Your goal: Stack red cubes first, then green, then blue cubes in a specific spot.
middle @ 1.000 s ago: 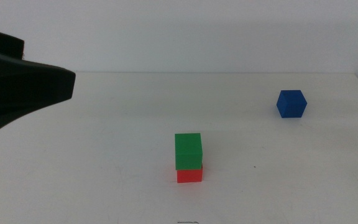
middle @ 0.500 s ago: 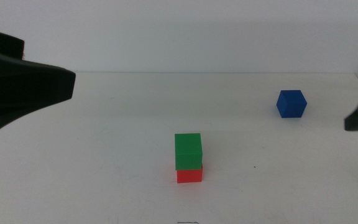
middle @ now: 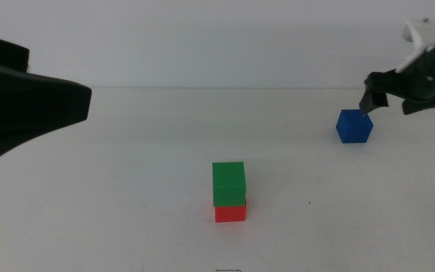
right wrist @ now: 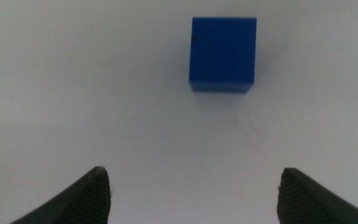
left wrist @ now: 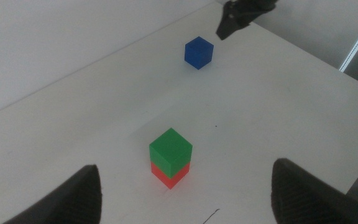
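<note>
Right hand [middle: 390, 102] spread wide and empty above the blue cube [middle: 353, 126], cube flat on the worktop [middle: 127, 189], flat face toward the middle camera, green cube [middle: 229, 183] squarely atop red cube [middle: 230, 213], left hand [left wrist: 185, 199] wide, empty, raised at the left.

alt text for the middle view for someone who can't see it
A green cube sits stacked on a red cube near the front middle of a white table. A blue cube lies alone at the far right, with the right gripper open just above and beside it. The left gripper waits at the left edge.
</note>
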